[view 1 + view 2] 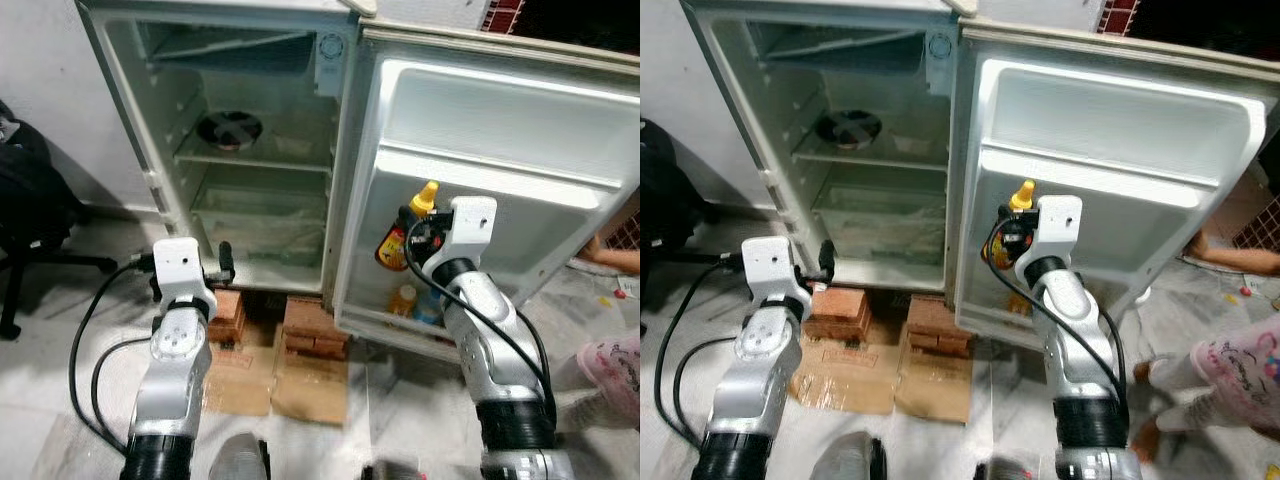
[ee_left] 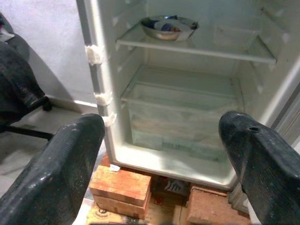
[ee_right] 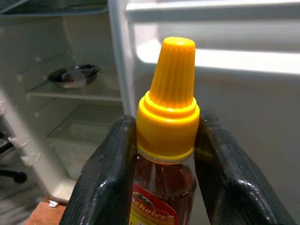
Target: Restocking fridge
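The fridge (image 1: 250,150) stands open, its door (image 1: 500,130) swung out to the right. My right gripper (image 3: 166,140) is shut on the neck of a sauce bottle (image 3: 166,122) with a yellow cap and reddish-brown contents. It holds the bottle (image 1: 395,245) upright in front of the door's lower part. Two small bottles (image 1: 403,299) stand on the door's bottom shelf just below. My left gripper (image 2: 159,154) is open and holds nothing, low in front of the fridge's bottom compartment. A metal bowl (image 1: 229,129) sits on the middle shelf.
The fridge rests on stacked bricks (image 1: 315,330) with flattened cardboard (image 1: 270,385) in front. A clear crisper drawer (image 1: 260,225) fills the fridge bottom. A black office chair (image 1: 30,210) stands at left. A person in pink clothing (image 1: 610,365) is at the right edge.
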